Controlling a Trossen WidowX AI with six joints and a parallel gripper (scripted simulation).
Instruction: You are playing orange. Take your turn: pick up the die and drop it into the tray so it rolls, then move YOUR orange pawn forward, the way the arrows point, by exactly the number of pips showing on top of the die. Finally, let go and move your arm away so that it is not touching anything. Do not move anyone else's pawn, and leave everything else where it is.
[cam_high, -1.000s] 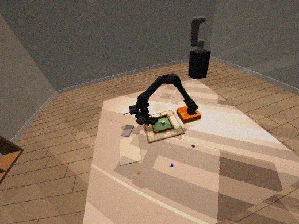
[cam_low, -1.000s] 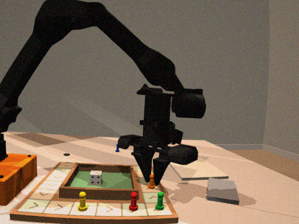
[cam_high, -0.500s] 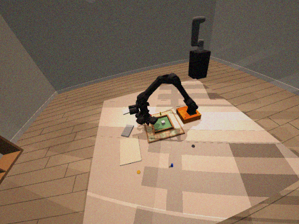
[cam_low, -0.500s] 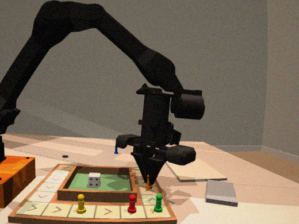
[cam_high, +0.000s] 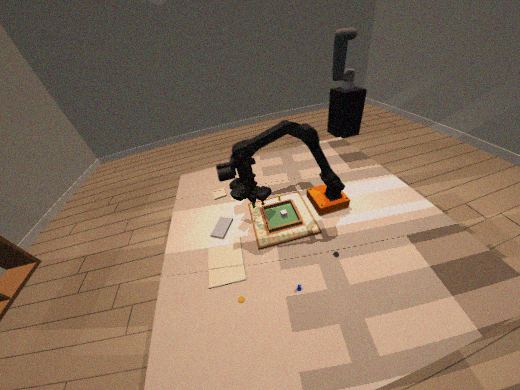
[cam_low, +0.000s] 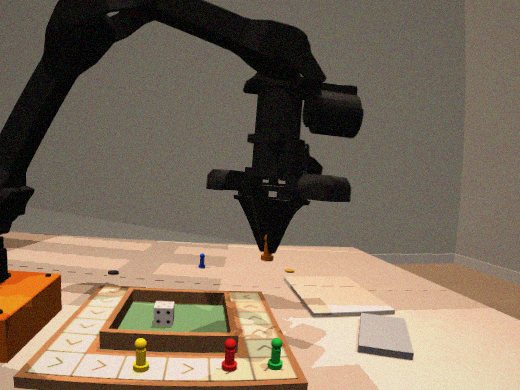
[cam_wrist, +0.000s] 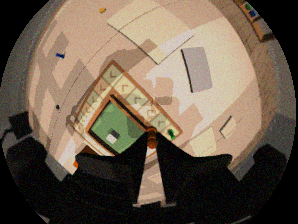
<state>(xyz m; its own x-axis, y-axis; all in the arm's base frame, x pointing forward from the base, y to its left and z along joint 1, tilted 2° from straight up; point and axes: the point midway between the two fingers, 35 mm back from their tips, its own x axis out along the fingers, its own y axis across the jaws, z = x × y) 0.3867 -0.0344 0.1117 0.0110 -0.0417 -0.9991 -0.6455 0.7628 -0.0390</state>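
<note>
My gripper (cam_low: 267, 247) is shut on the orange pawn (cam_low: 267, 257) (cam_wrist: 152, 138), holding it upright in the air above the board (cam_low: 67, 326) (cam_high: 260, 245). The white die (cam_high: 283, 213) (cam_low: 164, 314) (cam_wrist: 111, 136) lies in the green-floored tray (cam_low: 170, 341) (cam_high: 275, 220) (cam_wrist: 106, 120). Four pips show on its front face in the exterior view; its top is too blurred to read. The yellow pawn (cam_low: 141, 356), red pawn (cam_low: 230, 356) and green pawn (cam_low: 275, 355) (cam_wrist: 171, 134) stand on the board's near row in the exterior view. The fingertips are hard to make out in the top view.
A grey slab (cam_high: 222, 227) (cam_low: 385, 332) (cam_wrist: 199, 70) and a cream panel (cam_high: 226, 265) (cam_low: 340, 295) lie beside the board. A blue pawn (cam_high: 299, 288) (cam_low: 202, 261), a yellow-orange disc (cam_high: 241, 299) (cam_low: 289, 270) and a dark disc (cam_high: 336, 254) (cam_low: 113, 272) lie farther off. The arm's orange base (cam_high: 327, 204) adjoins the board.
</note>
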